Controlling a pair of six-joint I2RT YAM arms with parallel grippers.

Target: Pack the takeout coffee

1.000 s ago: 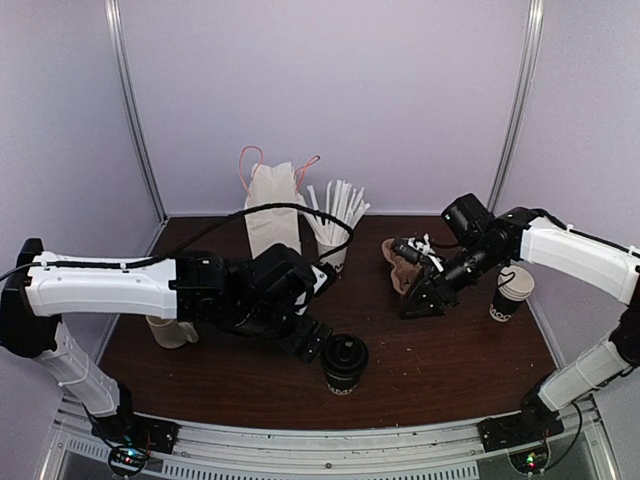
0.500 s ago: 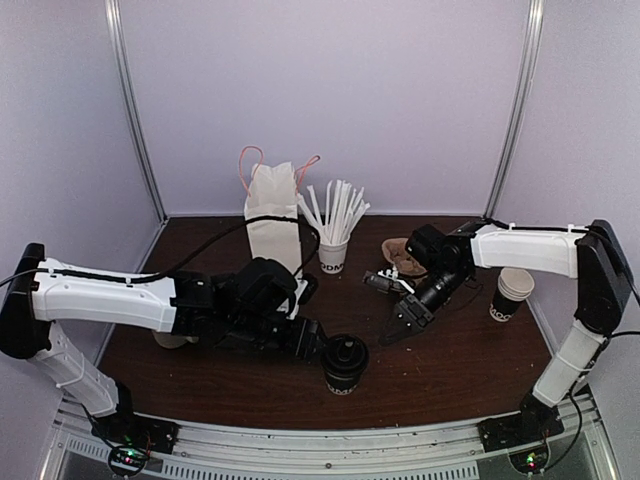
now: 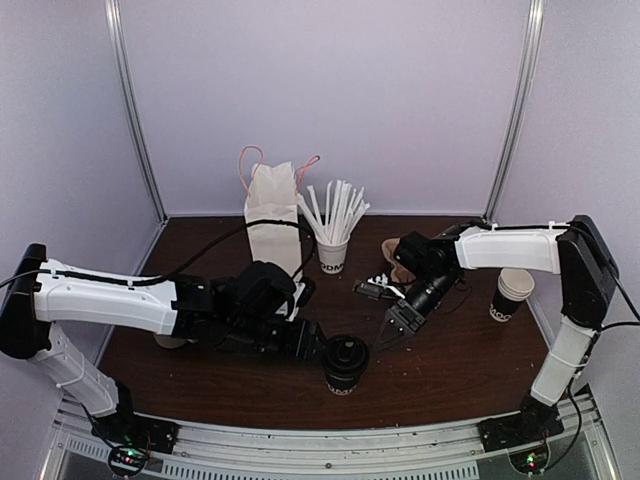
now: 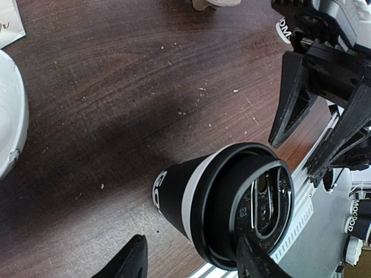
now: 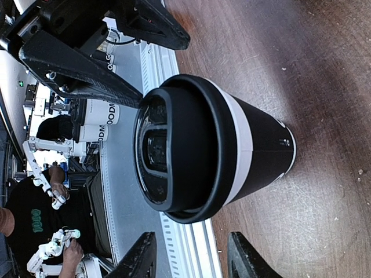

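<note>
The takeout coffee [image 3: 344,362] is a small black cup with a white rim band and a black lid. It stands upright near the table's front edge. My left gripper [image 3: 316,346] is open, close on the cup's left. In the left wrist view the cup [image 4: 191,197] sits just ahead of the open left gripper [image 4: 194,265], one finger beside the lid. My right gripper [image 3: 390,330] is open, a little behind and right of the cup. In the right wrist view the cup [image 5: 232,156] lies ahead of the open right gripper [image 5: 191,258], apart from it.
A white paper bag [image 3: 272,212] with pink handles stands at the back. Beside it is a white cup of stirrer sticks [image 3: 333,248]. A brown cardboard piece [image 3: 403,256] lies behind the right gripper. Another paper cup [image 3: 512,292] stands at the right. A cream mug [image 3: 168,333] is half hidden behind the left arm.
My right arm has swung left and toward the front, bringing its open gripper near the black cup. My left gripper has edged closer to the cup. The cup has not moved.
</note>
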